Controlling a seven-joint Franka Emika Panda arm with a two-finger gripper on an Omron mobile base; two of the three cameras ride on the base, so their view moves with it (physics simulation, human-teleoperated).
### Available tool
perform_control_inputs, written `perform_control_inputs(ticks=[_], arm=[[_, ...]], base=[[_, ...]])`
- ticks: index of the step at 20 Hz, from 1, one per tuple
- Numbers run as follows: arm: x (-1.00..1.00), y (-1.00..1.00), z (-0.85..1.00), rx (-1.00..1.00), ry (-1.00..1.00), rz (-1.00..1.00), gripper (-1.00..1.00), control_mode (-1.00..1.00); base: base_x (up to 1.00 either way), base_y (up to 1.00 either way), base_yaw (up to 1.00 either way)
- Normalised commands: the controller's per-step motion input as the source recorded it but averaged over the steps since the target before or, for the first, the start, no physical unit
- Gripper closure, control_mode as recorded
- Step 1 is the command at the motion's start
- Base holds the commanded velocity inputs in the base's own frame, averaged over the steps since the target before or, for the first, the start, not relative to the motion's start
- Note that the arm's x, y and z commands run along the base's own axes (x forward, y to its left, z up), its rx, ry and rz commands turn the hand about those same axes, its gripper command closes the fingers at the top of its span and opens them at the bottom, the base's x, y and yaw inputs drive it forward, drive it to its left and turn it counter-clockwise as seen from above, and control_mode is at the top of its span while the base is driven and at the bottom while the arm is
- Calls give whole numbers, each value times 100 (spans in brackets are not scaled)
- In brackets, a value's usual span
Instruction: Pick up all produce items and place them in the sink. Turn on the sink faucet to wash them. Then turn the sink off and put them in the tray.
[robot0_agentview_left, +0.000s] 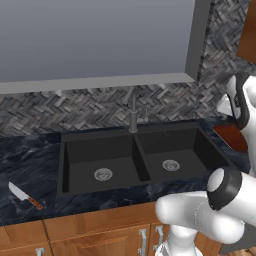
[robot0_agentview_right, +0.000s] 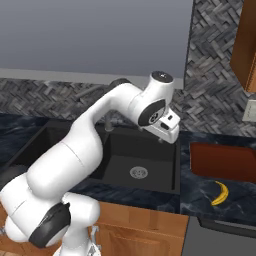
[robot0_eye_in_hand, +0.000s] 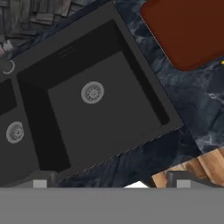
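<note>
One banana (robot0_agentview_right: 219, 193) lies on the desk (robot0_agentview_right: 200, 192) just before the tray (robot0_agentview_right: 225, 161), right of the sink (robot0_agentview_right: 172, 165). Fingers (robot0_eye_in_hand: 109, 186) apart, empty, above the right basin. Pickup pending: swing right, descend.

A grey herringbone tile wall (robot0_agentview_left: 90, 107) is running behind the black marbled bench (robot0_agentview_left: 25, 165), a large pale window (robot0_agentview_left: 95, 35) is sitting above it, and wooden cabinets (robot0_agentview_left: 100, 232) are lining the front below.

No legible text or markings
</note>
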Motion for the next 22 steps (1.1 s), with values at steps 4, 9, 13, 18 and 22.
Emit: perform_control_inputs(ticks=[4,9,13,18,22], arm=[[-4,-94,-24,0,3,-16,-100,-100],[-12,-84,-43,0,4,-12,-100,-100],[-15,-62,-48,0,3,-6,-100,-100],[-8,-44,-38,0,1,-2,-100,-100],[-4,-36,-29,0,0,0,-100,-100]], base=[[0,0,0],[0,0,0],[0,0,0],[0,0,0],[0,0,0]])
